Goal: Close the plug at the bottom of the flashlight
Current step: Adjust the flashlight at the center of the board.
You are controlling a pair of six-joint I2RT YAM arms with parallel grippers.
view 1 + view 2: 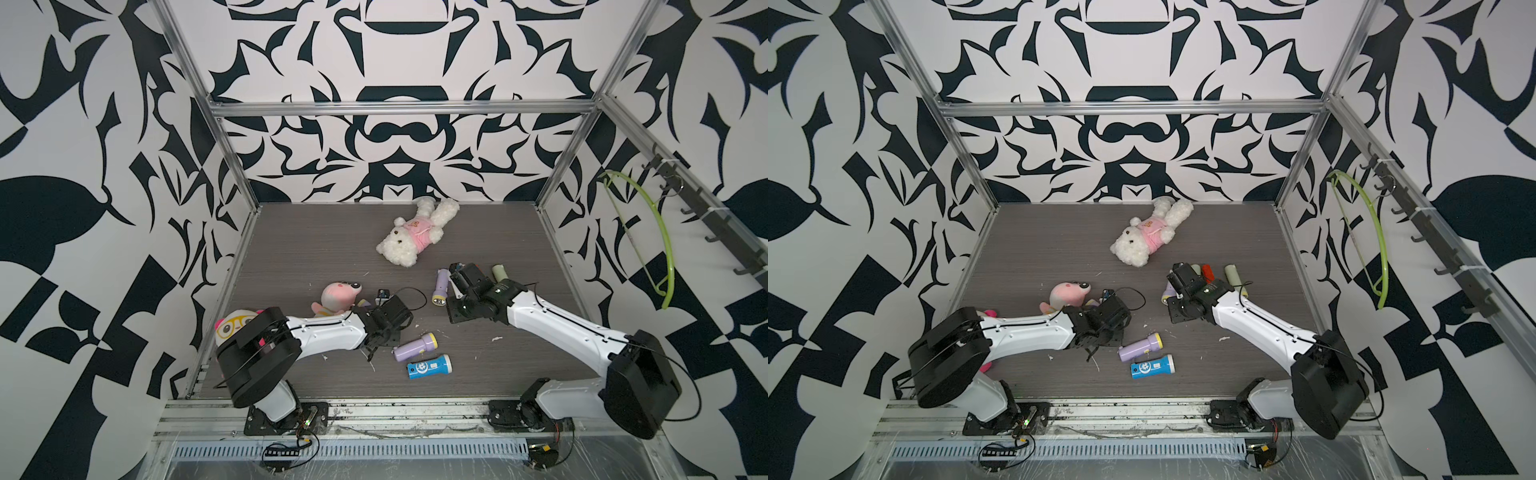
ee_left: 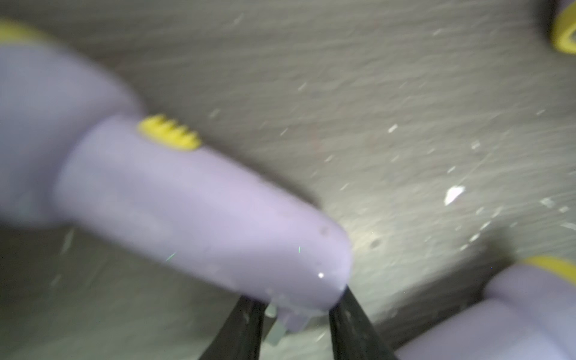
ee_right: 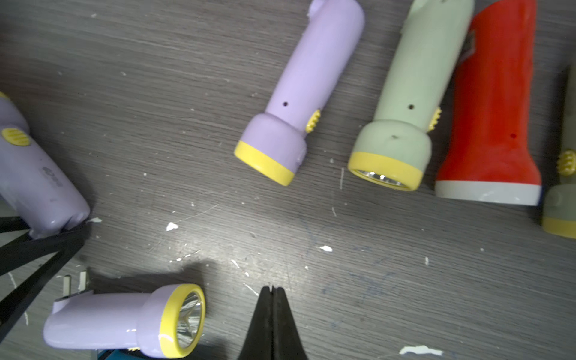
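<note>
- Left gripper [image 2: 297,296] pinched the butt end of the purple flashlight [image 2: 187,202], one black finger on each side; view blurred.
- Held flashlight was at the left arm's side of the dark table [image 3: 405,265], near a second purple flashlight [image 3: 124,321] with prongs folded out.
- Right gripper [image 3: 272,290] pressed together, holding nothing, over the table.

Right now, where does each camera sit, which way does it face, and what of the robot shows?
Top views: high above the arm bases, looking down across the table; left arm and right arm show in both.
Left wrist: looks along the left gripper, shut on the bottom end of the purple flashlight.
Right wrist: faces down at loose flashlights; right gripper shut, empty.
Shared: right wrist also catches that flashlight and the left gripper's fingers.
</note>
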